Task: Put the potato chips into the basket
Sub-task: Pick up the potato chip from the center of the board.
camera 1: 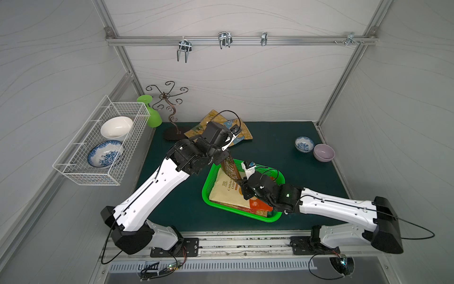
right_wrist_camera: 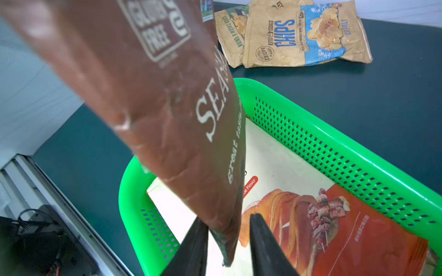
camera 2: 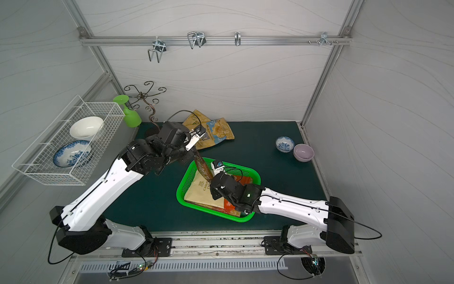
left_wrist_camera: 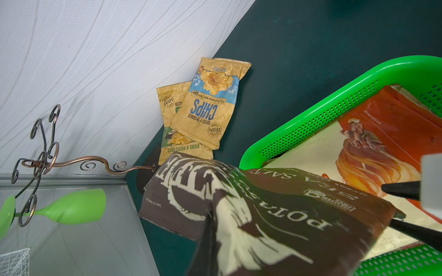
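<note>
A brown Kettle bag of potato chips (camera 1: 230, 169) (camera 2: 203, 168) hangs tilted over the far end of the green basket (camera 1: 205, 194) (camera 2: 179, 194), with my left gripper (left_wrist_camera: 210, 215) shut on its upper part. The bag's lower corner (right_wrist_camera: 229, 243) sits between the jaws of my right gripper (right_wrist_camera: 228, 219) (camera 1: 242, 185), which stand apart; one finger touches it and a gap shows at the other. Inside the basket (right_wrist_camera: 334, 133) lie a tan cassava bag (camera 1: 226, 191) and an orange bag (right_wrist_camera: 358, 227) (left_wrist_camera: 394, 114). Two tan CHIPS bags (camera 1: 242, 134) (left_wrist_camera: 205, 107) (right_wrist_camera: 303, 35) overlap by the back wall.
A white wire rack (camera 1: 98, 147) holding two bowls hangs on the left wall. A green goblet (camera 1: 152, 115) and a curly metal stand (camera 1: 169, 105) stand at the back left. A blue-patterned bowl (camera 1: 304, 143) and a purple bowl (camera 1: 323, 152) sit at the right.
</note>
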You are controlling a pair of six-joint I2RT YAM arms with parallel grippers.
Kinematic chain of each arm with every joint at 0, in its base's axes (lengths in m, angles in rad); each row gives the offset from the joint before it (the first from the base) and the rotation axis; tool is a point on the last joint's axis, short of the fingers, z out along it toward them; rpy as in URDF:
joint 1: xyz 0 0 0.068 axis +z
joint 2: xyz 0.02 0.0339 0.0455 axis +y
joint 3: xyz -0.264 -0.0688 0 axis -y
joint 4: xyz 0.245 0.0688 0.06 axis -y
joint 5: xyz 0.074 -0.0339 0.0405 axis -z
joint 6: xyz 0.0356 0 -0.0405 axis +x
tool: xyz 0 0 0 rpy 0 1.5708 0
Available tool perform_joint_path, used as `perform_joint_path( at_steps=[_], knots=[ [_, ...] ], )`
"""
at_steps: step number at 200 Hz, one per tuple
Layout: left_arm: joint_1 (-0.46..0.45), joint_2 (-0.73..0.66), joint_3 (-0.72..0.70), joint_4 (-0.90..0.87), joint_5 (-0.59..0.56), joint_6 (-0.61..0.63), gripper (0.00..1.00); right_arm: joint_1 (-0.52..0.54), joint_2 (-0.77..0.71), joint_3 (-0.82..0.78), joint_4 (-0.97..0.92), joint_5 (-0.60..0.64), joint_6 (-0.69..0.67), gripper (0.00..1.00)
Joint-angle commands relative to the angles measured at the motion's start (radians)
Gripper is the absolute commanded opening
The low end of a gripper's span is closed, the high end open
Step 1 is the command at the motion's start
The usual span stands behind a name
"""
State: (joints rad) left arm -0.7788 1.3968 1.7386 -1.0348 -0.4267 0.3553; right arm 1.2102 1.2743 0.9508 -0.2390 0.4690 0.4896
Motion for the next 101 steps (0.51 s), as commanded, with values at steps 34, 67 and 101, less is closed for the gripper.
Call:
perform_joint_path(
  at_steps=[34, 67, 101],
  knots=[
    [0.004, -0.006, 0.030, 0.064, -0.012, -0.006, 0.00, -0.001, 0.024, -0.013, 0.057, -0.087, -0.001, 0.44],
    [0.006, -0.002, 0.035, 0.061, -0.011, -0.009, 0.00, 0.000, 0.060, 0.003, 0.070, -0.098, -0.002, 0.44],
    [0.008, 0.000, 0.038, 0.059, -0.009, -0.012, 0.00, 0.000, 0.090, 0.006, 0.084, -0.083, 0.009, 0.38]
  ],
)
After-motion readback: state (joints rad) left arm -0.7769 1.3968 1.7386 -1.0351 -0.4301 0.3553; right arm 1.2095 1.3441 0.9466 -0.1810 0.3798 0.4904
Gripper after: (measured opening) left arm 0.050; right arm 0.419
